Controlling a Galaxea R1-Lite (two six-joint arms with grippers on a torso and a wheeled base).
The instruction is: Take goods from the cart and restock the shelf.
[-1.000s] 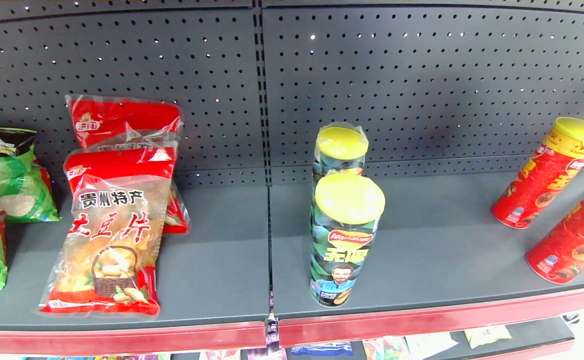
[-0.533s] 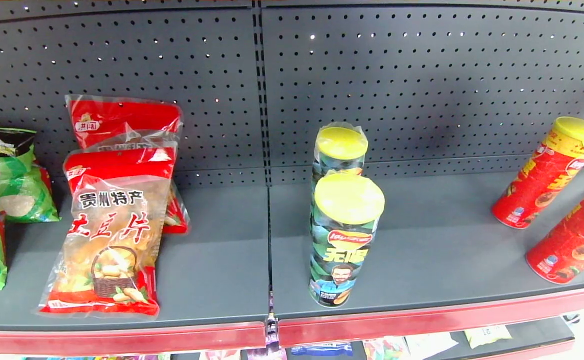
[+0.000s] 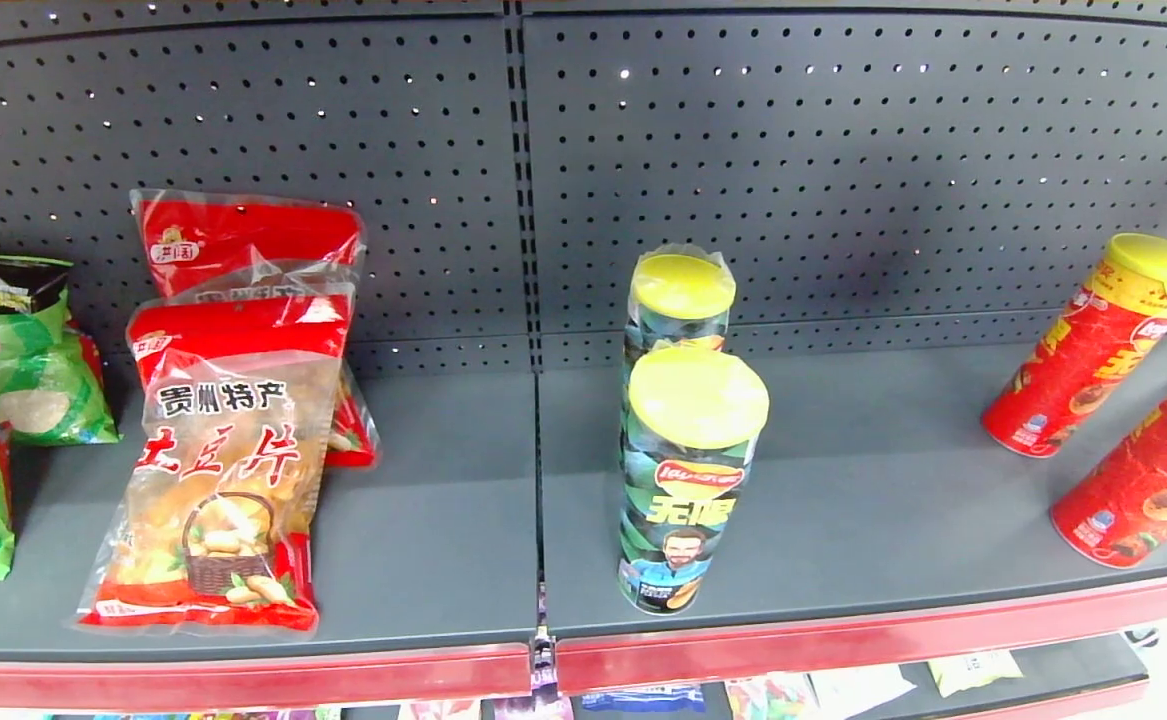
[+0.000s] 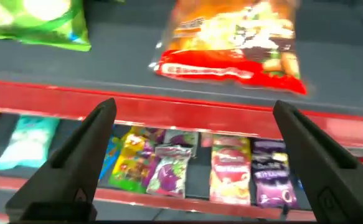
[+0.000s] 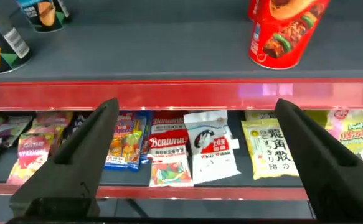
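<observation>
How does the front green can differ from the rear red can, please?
The front green can is dark green; the rear red can is red, yellow near its top. The green can stands central, near the front; the red can farther back, rightward. Both have yellow lids.

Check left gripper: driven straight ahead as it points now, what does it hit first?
Likely the shelf's red front edge, just below the red snack bag; the open left gripper frames it. Depth unclear.

Left gripper and right gripper both have matte black, wedge-shaped, tapering fingers.
</observation>
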